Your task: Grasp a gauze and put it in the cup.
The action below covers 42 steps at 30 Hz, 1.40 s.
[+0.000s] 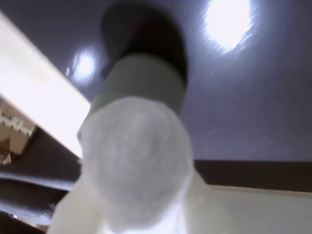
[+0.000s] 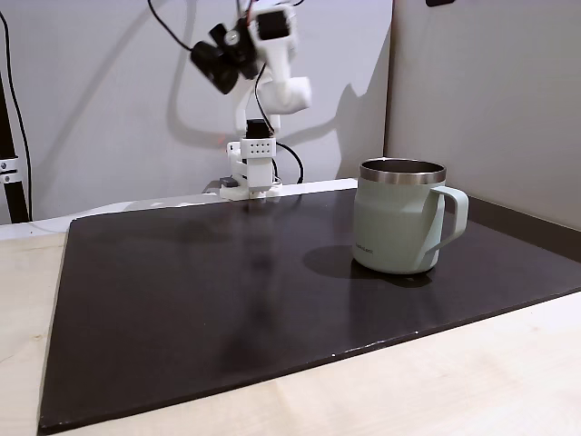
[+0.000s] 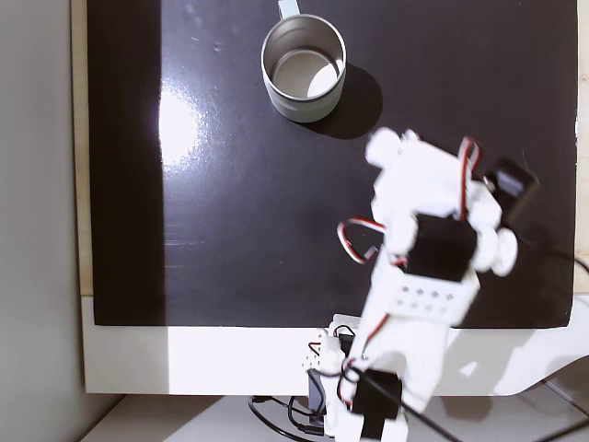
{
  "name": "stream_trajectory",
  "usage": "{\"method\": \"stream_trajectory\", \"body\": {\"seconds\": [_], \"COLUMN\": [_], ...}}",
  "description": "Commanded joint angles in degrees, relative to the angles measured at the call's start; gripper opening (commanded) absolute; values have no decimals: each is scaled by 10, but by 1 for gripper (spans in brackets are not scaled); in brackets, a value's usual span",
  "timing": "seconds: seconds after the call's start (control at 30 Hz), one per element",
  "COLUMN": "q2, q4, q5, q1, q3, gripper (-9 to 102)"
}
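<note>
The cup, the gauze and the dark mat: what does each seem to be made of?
The cup: likely metal, matte mint coating with a bare shiny steel-looking rim. The gauze, held in the end effector: soft white fibrous material, with a fuzzy, blurred surface. The dark mat: smooth, semi-glossy sheet, perhaps plastic or rubber, reflecting the lamps.

My gauze (image 1: 136,165) is a soft white roll, end-on and blurred in the wrist view. The cup (image 2: 398,218), pale mint with a steel rim, stands upright on the dark mat, handle to the right in that fixed view.
</note>
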<state>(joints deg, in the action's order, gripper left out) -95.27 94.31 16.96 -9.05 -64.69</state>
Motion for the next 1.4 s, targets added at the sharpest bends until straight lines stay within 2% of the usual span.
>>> {"method": "stream_trajectory", "body": {"seconds": [0.0, 0.1, 0.2, 0.7, 1.1, 1.17, 1.27, 1.37], "q2": [88, 205, 257, 419, 477, 481, 482, 480], "q4": [22, 70, 63, 47, 39, 39, 44, 47], "q5": [23, 36, 35, 36, 26, 21, 17, 15], "q1": [31, 54, 79, 168, 179, 178, 178, 178], "q3": [164, 329, 387, 531, 584, 584, 584, 584], "gripper": [0, 0, 0, 0, 1, 10, 34, 42]}}
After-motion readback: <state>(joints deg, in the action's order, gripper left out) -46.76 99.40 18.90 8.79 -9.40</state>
